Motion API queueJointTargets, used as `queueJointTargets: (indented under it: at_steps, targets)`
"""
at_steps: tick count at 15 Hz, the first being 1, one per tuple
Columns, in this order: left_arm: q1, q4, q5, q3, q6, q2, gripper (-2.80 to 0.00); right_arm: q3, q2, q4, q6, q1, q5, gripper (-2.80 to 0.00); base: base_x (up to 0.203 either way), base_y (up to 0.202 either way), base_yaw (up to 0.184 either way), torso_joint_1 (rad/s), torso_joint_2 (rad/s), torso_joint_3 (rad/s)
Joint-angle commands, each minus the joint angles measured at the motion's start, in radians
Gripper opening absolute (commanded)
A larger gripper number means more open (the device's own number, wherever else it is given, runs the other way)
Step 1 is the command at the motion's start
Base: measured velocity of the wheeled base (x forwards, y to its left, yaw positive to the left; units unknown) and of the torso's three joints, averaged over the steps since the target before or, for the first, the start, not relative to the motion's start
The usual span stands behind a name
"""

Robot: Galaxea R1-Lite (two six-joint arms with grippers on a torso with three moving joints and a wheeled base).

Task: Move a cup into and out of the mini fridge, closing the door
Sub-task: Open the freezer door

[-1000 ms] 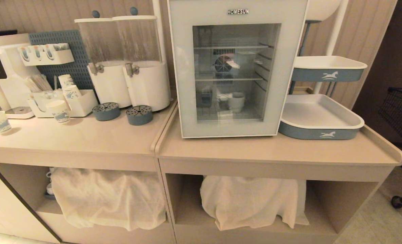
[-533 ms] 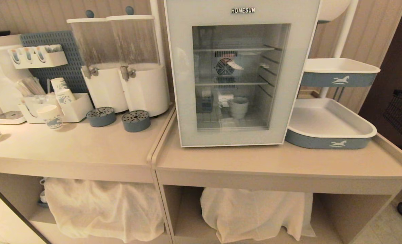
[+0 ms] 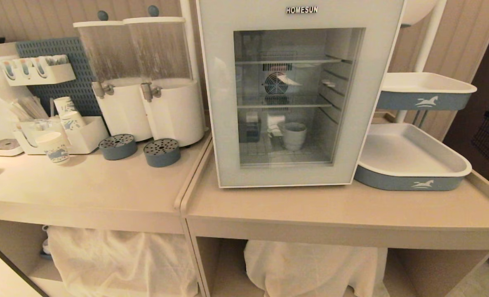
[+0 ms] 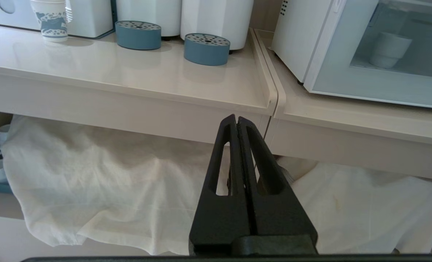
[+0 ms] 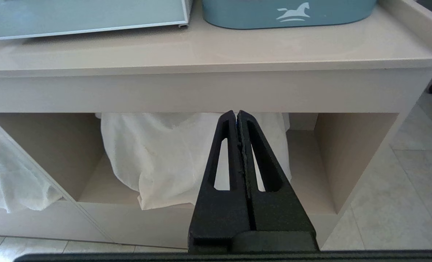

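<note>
From the head view, I saw the mini fridge (image 3: 298, 95) standing on the worktop (image 3: 335, 206), and its door (image 3: 224, 123) was closed. Through the glass I could see the cup (image 3: 294, 135) sitting on the lowest wire shelf inside, under the little fan. Two white drink dispensers (image 3: 145, 78) stood to the left of the fridge, with two round blue drip trays (image 3: 139, 149) in front of them. Some paper cups (image 3: 55, 146) were farther left. A white and blue tray (image 3: 411, 163) lay on the worktop just beside the fridge on the right, and another one hung above it. White cloths (image 3: 314, 268) filled the open shelves under the worktop. I could not see either arm there. From the left wrist view, my left gripper (image 4: 236, 122) was clenched tight and held nothing. It hung in front of the worktop edge, lower than the top, where the two worktops meet. The cup (image 4: 389, 49) showed behind the glass, far from it. From the right wrist view, my right gripper (image 5: 236, 115) was clenched too and empty, low in front of the open shelf with the cloth (image 5: 165, 160).
</note>
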Motion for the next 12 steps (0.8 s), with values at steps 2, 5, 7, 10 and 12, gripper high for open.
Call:
queueJointTargets:
  at_steps: [2,5,7,10,12]
  targets:
    - [-0.002,0.000,0.001,0.040,0.006,-0.002,-2.80,0.000,0.002,0.001,0.000,0.000,0.000,-2.80,0.000,0.000,0.000,0.000,0.00,0.000]
    - [-0.001,0.029,-0.008,0.040,0.036,-0.002,-2.80,-0.001,0.001,0.001,0.002,0.000,0.000,-2.80,0.000,0.000,0.000,0.000,0.00,0.000]
    - [-0.001,0.126,-0.023,0.027,0.038,-0.003,-2.80,-0.002,0.001,0.001,0.002,0.000,-0.001,-2.80,0.000,0.000,0.000,0.000,0.00,0.000]
    - [-0.001,0.295,-0.066,-0.133,0.039,0.002,-2.80,-0.002,0.002,0.001,0.002,0.000,-0.001,-2.80,0.000,0.000,0.000,0.000,0.00,0.000]
    - [-0.002,0.378,-0.110,-0.246,0.041,0.033,-2.80,-0.002,0.002,0.001,0.002,0.000,-0.001,-2.80,0.000,0.000,0.000,0.000,0.00,0.000]
